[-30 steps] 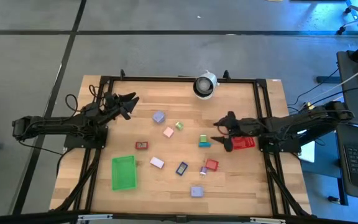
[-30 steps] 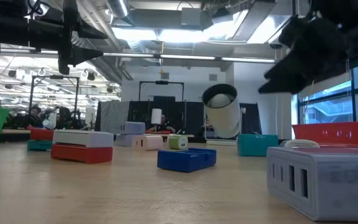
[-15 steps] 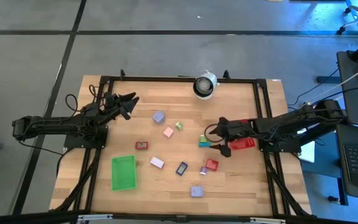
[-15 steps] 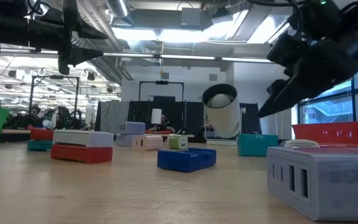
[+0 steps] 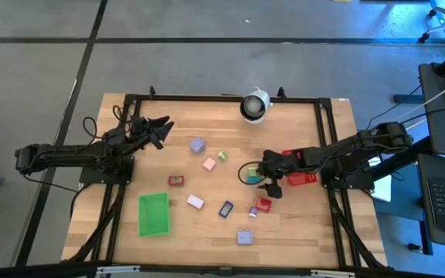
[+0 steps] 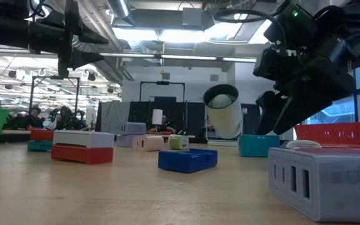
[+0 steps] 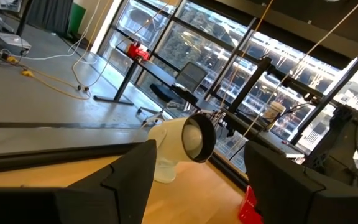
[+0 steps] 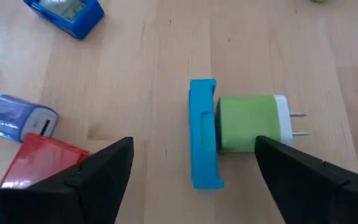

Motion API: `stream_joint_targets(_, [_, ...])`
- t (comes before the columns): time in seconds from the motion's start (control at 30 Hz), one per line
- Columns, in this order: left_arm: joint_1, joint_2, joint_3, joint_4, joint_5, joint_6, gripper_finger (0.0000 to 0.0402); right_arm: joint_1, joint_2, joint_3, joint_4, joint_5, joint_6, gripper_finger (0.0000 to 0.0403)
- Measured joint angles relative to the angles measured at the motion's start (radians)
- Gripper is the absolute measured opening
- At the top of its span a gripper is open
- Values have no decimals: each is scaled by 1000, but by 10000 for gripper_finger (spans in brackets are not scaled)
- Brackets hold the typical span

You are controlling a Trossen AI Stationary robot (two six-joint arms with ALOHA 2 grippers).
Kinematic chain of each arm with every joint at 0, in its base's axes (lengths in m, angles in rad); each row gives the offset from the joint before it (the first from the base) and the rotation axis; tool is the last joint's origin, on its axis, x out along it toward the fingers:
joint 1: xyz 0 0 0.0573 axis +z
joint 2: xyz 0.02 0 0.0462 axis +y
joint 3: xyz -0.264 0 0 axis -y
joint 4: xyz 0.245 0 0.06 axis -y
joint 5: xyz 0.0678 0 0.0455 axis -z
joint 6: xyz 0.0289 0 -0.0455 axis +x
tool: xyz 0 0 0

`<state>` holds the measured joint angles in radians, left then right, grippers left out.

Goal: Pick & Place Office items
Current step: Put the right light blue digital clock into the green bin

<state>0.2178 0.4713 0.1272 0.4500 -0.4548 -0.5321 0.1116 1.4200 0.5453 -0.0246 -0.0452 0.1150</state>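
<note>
Several tiny office pieces lie scattered on the wooden table. My right gripper (image 5: pixel 256 177) (image 8: pixel 192 149) hangs open over a teal block with a light-green plug (image 8: pixel 229 123) (image 5: pixel 251 174) (image 6: pixel 258 145), one finger to each side, touching nothing. Close by lie a red piece (image 5: pixel 263 205) (image 8: pixel 39 163), a small lavender piece (image 8: pixel 18 116) and a blue piece (image 5: pixel 226 208) (image 8: pixel 65 12). Lavender (image 5: pixel 197 144), pink (image 5: pixel 209 163) and light-green (image 5: pixel 222 155) pieces lie nearer the middle. My left gripper (image 5: pixel 161 124) (image 7: pixel 194 162) waits open above the table's far left part.
The green bin (image 5: pixel 154 214) lies near the table's near left; the red bin (image 5: pixel 303 177) (image 6: pixel 339 134) sits under my right arm. A round white-and-black device (image 5: pixel 254 106) (image 7: pixel 184 142) stands at the far edge. Another lavender block (image 5: pixel 244 237) (image 6: pixel 327 178) lies near the front edge.
My right gripper has moved toward the table's left, away from the red bin, and come down over the teal-and-green piece. Nothing on the table has shifted.
</note>
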Motion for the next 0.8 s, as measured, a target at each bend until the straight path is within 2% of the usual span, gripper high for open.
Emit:
stream_joint_targets(0.33, [0,0,0,-7,0,-6,239,-35,0,0,-62,0,-1,264])
stream_joint_targets(0.6, [0,0,0,-8,0,-5,239,-36,3,0,-65,24,-2,253])
stream_joint_targets(0.8, [0,0,0,-44,1,57,239,-36,77,0,-55,63,5,252])
